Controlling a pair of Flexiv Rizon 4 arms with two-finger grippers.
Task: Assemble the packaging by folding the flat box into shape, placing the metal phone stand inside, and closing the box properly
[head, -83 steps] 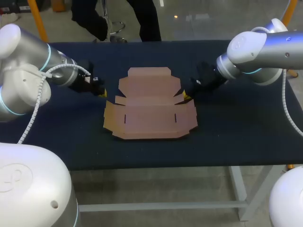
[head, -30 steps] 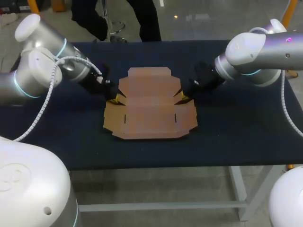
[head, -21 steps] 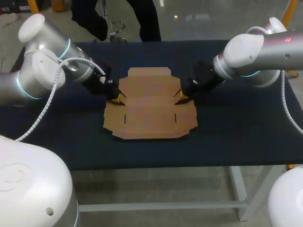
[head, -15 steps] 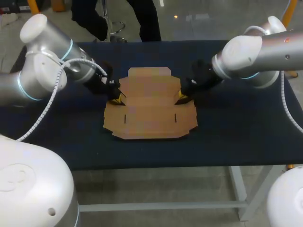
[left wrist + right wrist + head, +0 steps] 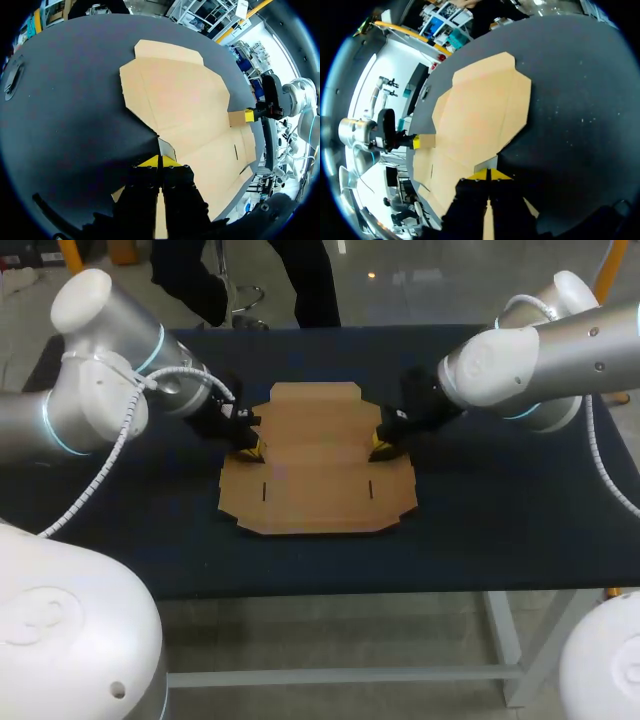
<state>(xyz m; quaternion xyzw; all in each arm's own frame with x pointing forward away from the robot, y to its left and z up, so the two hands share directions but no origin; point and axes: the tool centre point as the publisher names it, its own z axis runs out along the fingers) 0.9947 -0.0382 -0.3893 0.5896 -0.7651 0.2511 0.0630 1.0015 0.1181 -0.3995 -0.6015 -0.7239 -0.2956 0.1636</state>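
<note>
Flat box spread on dark table, pinched at 2 sides.

Nearest, wide front panel with 2 short slits, lying flat on the cloth. Farther back, left gripper clenched on the small left side flap, yellow tips pressed together with a sliver of cardboard between. Directly opposite, right gripper clamped the same way on the right side flap. Farthest, narrow tuck flap pointing away from the robot, also flat. Plain brown cardboard on every visible face.
</note>
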